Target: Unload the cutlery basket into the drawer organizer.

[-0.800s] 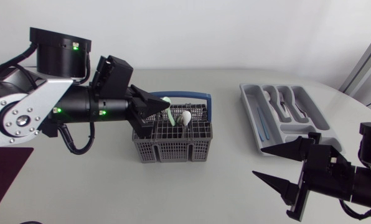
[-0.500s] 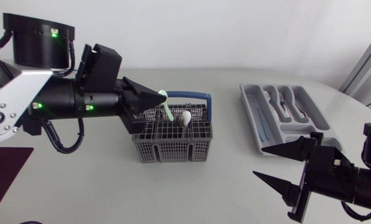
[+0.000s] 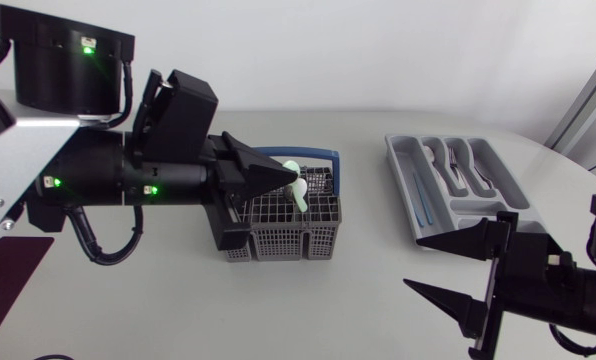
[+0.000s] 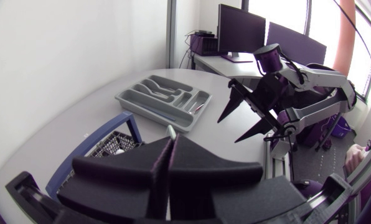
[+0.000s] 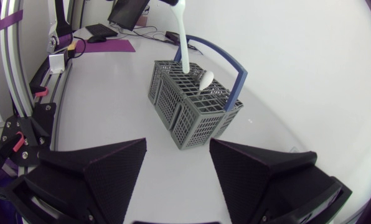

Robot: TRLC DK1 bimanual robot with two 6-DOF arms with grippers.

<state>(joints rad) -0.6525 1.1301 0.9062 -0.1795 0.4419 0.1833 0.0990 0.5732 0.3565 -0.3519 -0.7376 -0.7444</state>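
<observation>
Pinching the pale green utensil (image 5: pixel 183 43) by its top end over the cutlery basket (image 3: pixel 278 240), the left gripper (image 3: pixel 290 176) could let it swivel, snag the blue handle (image 3: pixel 308 153) and drop short of the drawer organizer (image 3: pixel 400 185); the right gripper (image 3: pixel 414 262) gapes empty.

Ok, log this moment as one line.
left gripper: shut on green utensil, over basket | right gripper: open, near organizer | white spoon: in basket
</observation>
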